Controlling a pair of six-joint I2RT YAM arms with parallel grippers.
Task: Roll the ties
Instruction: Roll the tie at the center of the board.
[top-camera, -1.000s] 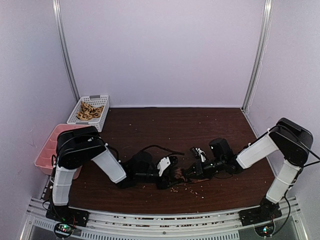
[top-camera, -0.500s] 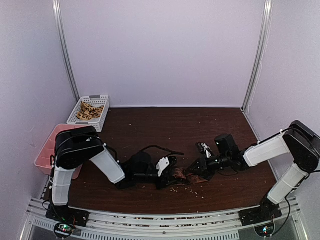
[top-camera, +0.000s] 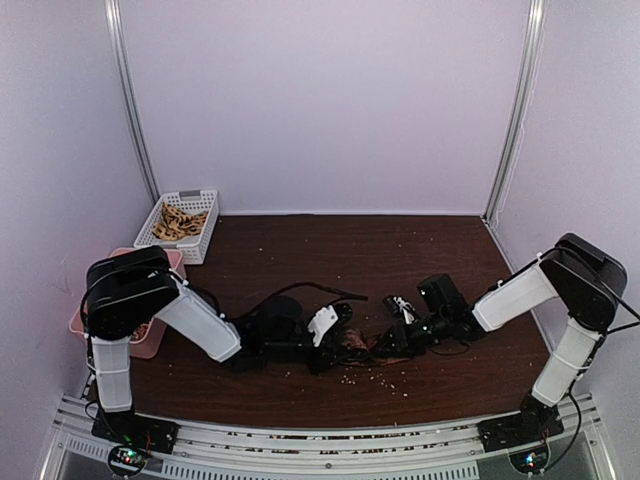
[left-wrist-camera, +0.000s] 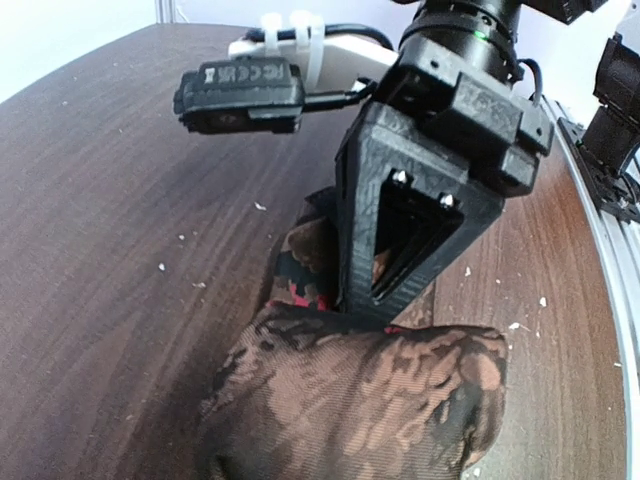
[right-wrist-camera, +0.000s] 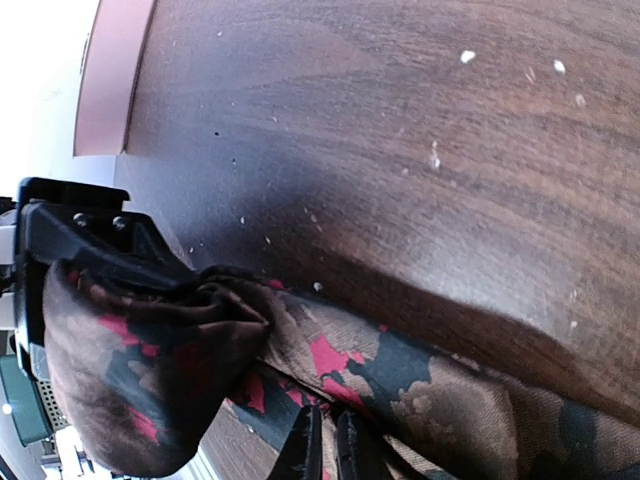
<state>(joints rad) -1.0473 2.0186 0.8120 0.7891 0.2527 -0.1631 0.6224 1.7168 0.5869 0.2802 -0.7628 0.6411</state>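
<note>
Dark wood-grain tabletop (top-camera: 400, 250) fills the lower middle of the overhead view. Both arms stretch low and nearly flat across it from their bases to meet near its middle. The left gripper (top-camera: 338, 332) lies almost on the wood with the necktie (top-camera: 360, 347) bunched at its tip. The right gripper (top-camera: 392, 340) faces it from just beside, and the fabric bridges the two. Pale crumbs (top-camera: 385, 378) dot the wood between the left gripper and the bases. A white basket (top-camera: 190, 194) stands well beyond the left gripper at the far corner, and a pink tray (top-camera: 85, 305) sits well apart, by the left arm's elbow.

From the left wrist, a brown wad of necktie (left-wrist-camera: 370, 400), flecked with red, fills the foreground right at the left gripper, whose own fingers are hidden under the cloth. The right gripper (left-wrist-camera: 355, 305) tilts steeply down, its tips touching the fabric just past the wad.

From the right wrist, the wad sits clasped against the left gripper's black finger, so I judge that gripper closed partway round the roll. A flat strip of necktie (right-wrist-camera: 400, 390) runs from there to the right gripper (right-wrist-camera: 325, 445). Its tips are pressed almost together and seem to pinch the strip.

Rolling looks under way, with only a short roll formed. The next move calls for tension on the strip while the left wrist turns, and the loose wad could slip
</note>
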